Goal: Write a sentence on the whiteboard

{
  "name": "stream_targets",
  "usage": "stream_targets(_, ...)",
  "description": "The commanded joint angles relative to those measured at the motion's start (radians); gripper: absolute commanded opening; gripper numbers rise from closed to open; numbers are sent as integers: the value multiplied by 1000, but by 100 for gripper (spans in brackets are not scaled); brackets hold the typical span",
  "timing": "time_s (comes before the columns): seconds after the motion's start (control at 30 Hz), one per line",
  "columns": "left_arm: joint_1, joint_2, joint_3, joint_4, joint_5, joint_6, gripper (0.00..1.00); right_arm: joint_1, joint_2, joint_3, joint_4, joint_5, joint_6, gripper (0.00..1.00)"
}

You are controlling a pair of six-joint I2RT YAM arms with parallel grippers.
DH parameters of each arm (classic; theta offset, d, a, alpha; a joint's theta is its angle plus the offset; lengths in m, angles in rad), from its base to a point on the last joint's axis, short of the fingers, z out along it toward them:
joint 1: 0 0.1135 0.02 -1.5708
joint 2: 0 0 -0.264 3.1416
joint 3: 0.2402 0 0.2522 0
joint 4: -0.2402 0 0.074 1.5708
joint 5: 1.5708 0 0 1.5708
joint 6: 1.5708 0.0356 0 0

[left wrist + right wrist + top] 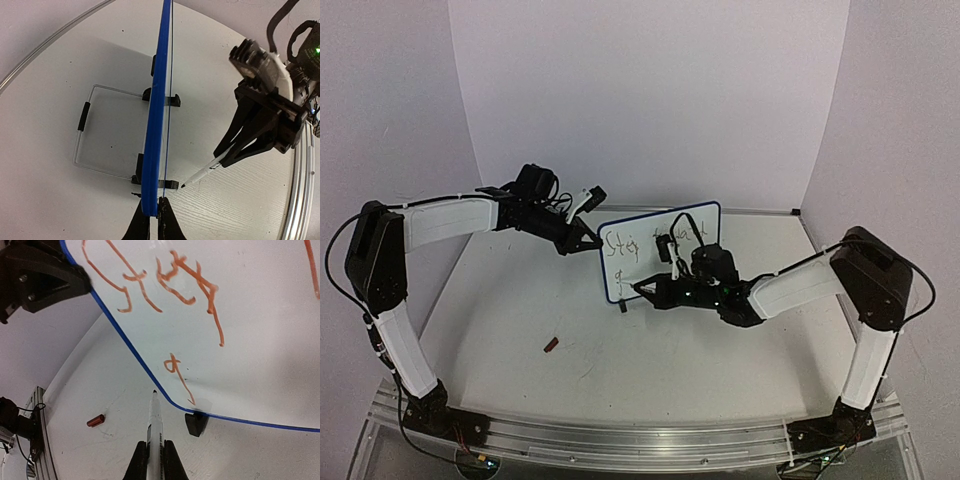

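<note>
**Right wrist view: tip low, snag risk**

The whiteboard [250,340] stands upright at centre. I judge a hard stroke could push it back if the left gripper [154,216], clamped on its edge, slips. The right gripper [154,447] is clamped on the marker [153,415]. Its tip sits just below the lower corner, off the sentence [172,275], and could snag the frame [134,351].

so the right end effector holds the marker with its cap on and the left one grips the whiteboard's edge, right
Not quite: the marker in the right end effector is uncapped. The right wrist view shows its bare tip, and a reddish cap lies on the table. The left end effector does grip the whiteboard by its edge.
</note>
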Motion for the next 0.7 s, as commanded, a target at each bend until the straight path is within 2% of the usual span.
stream_targets(0.0,-2,40,3,-101,-64,33,0,-4,-118,-44,89,-13,5,0)
stream_targets(0.3,-3,40,3,-101,-63,31,0,-4,-115,-34,-58,162,-82,0)
stream_targets(0.67,-2,41,3,-99,-61,31,0,-4,-62,32,-61,148,-89,0)
